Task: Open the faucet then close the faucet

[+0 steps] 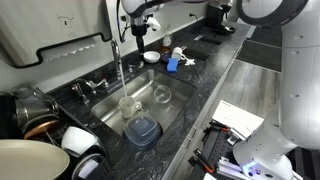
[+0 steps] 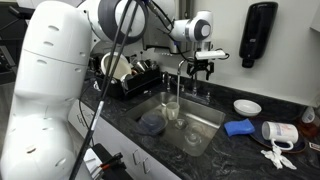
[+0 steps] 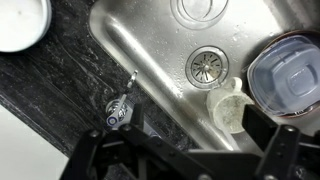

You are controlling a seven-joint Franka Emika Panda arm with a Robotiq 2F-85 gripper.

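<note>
The faucet (image 1: 115,52) is a tall slim chrome gooseneck at the back edge of the steel sink (image 1: 170,108). A thin stream of water seems to run from its spout into a white cup (image 1: 128,103). It also shows in an exterior view (image 2: 181,68) and from above in the wrist view (image 3: 120,106). My gripper (image 2: 203,67) is open and empty. It hangs just beside the faucet's top, not touching it. In the wrist view its two dark fingers (image 3: 185,150) stand wide apart over the sink's edge, with the cup (image 3: 228,108) between them.
In the sink lie a glass bowl (image 1: 160,95) and a blue lidded container (image 1: 143,130). A dish rack (image 2: 128,72) with bowls stands at one end. A blue sponge (image 2: 240,127), a white bowl (image 2: 247,106) and a cup lie on the dark counter. A soap dispenser (image 2: 258,35) hangs on the wall.
</note>
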